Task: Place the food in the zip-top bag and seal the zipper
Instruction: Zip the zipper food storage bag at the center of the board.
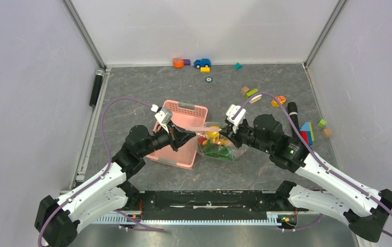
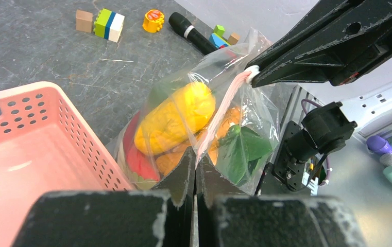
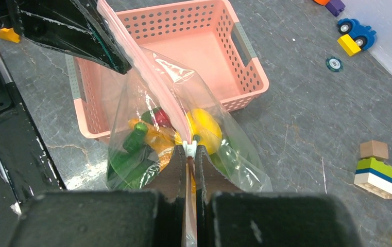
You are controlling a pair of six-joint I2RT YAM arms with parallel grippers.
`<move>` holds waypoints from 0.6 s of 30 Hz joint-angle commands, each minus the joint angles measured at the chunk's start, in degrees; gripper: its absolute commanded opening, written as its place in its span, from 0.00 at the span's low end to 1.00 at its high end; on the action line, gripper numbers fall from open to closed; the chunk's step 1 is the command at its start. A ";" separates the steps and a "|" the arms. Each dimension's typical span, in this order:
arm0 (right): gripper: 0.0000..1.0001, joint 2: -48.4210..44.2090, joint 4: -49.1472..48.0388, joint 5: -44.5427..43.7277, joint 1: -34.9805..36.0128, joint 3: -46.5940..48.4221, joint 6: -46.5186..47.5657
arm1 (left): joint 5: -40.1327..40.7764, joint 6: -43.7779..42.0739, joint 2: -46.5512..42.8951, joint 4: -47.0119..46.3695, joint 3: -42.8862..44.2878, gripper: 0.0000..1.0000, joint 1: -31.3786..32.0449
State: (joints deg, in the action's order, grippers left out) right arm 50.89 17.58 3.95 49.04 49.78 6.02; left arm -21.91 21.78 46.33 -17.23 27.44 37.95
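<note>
The clear zip-top bag (image 1: 218,145) hangs between my two grippers, just right of the pink basket. Inside it are yellow, orange, red and green food pieces (image 2: 175,117), also seen in the right wrist view (image 3: 204,128). My left gripper (image 2: 196,157) is shut on the left end of the pinkish zipper strip (image 2: 219,116). My right gripper (image 3: 189,153) is shut on the strip's other end, with the white slider tab (image 3: 189,148) right at its fingertips. The strip (image 3: 147,67) is stretched taut between the two grippers.
The pink slotted basket (image 1: 183,109) stands left of the bag, under my left arm. Building blocks (image 1: 307,133), a toy car (image 1: 202,63) and small toys lie at the back and right. A black cylinder (image 1: 292,112) lies near my right arm.
</note>
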 commanded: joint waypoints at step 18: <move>0.00 -5.70 2.10 -14.86 -0.68 -4.09 -0.92 | 10.35 -1.66 1.18 1.77 2.24 0.02 -0.83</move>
State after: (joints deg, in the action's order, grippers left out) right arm 46.81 17.78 -2.17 49.10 46.57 4.71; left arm -18.00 21.76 47.48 -16.99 27.70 38.02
